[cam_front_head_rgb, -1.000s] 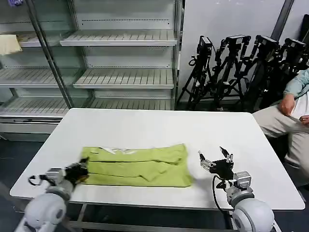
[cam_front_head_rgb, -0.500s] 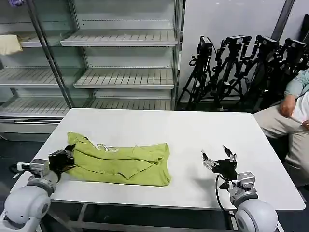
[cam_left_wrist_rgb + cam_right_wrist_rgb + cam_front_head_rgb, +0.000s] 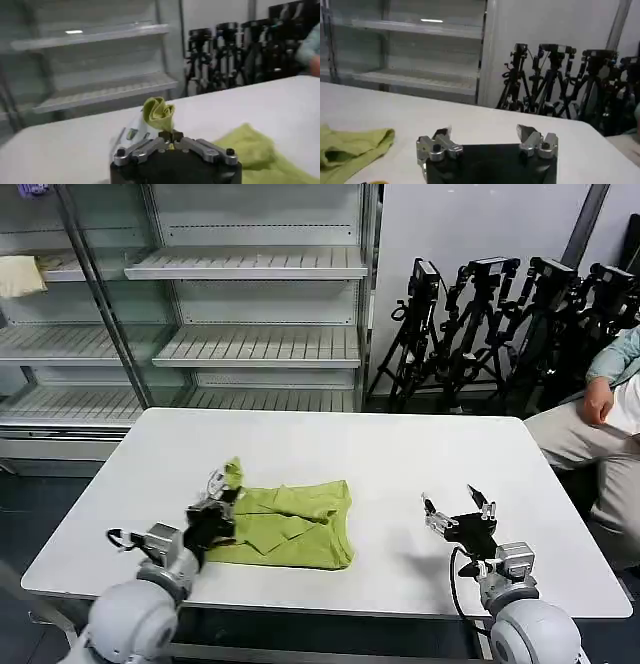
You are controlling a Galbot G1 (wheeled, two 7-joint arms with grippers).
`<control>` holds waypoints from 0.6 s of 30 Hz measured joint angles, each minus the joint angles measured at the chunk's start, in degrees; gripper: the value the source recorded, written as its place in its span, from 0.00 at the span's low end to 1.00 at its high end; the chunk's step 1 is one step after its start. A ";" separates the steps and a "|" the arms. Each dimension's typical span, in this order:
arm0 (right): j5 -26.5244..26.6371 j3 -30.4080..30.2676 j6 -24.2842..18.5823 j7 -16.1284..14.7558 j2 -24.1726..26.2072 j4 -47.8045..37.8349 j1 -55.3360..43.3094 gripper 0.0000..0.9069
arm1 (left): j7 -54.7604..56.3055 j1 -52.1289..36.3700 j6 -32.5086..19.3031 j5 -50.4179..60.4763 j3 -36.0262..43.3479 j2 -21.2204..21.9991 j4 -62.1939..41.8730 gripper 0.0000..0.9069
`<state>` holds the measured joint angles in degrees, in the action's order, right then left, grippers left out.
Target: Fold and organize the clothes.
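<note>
We judge a fold is under way: left gripper (image 3: 215,506), jaws pinched on the shirt (image 3: 295,524), lifts its end above the worktop (image 3: 330,446). Right gripper (image 3: 458,516) hovers, jaws spread, empty. Next: lay that end across.

The left gripper (image 3: 212,519) covers the shirt's (image 3: 295,526) left end — the collar cannot be made out there. In the left wrist view the shirt runs off the frame's edge.
</note>
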<state>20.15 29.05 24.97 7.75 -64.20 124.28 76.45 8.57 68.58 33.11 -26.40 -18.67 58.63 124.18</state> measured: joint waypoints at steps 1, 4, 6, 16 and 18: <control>-0.03 0.12 0.00 -0.02 -0.14 0.18 0.13 1.00 | 0.04 -0.35 0.00 0.12 0.92 0.32 -0.19 0.01; -0.11 0.26 0.01 -0.03 -0.42 0.66 0.38 1.00 | 0.32 -1.61 0.01 0.10 3.73 1.22 -1.07 0.01; -0.25 0.28 0.02 -0.03 -0.63 0.76 0.41 1.00 | 0.51 -2.53 0.05 -0.18 5.43 1.71 -1.35 0.01; -0.63 1.04 0.06 -0.14 -1.18 1.35 0.88 1.00 | 1.91 -8.06 0.08 -1.62 12.26 3.56 -4.17 0.01; -0.57 1.39 0.07 -0.14 -1.08 1.45 0.86 1.00 | 2.14 -8.97 0.08 -1.74 13.52 3.97 -4.77 0.01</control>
<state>19.59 30.45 25.04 7.61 -65.28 125.73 77.31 10.71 59.60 33.19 -28.14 -5.15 62.59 119.40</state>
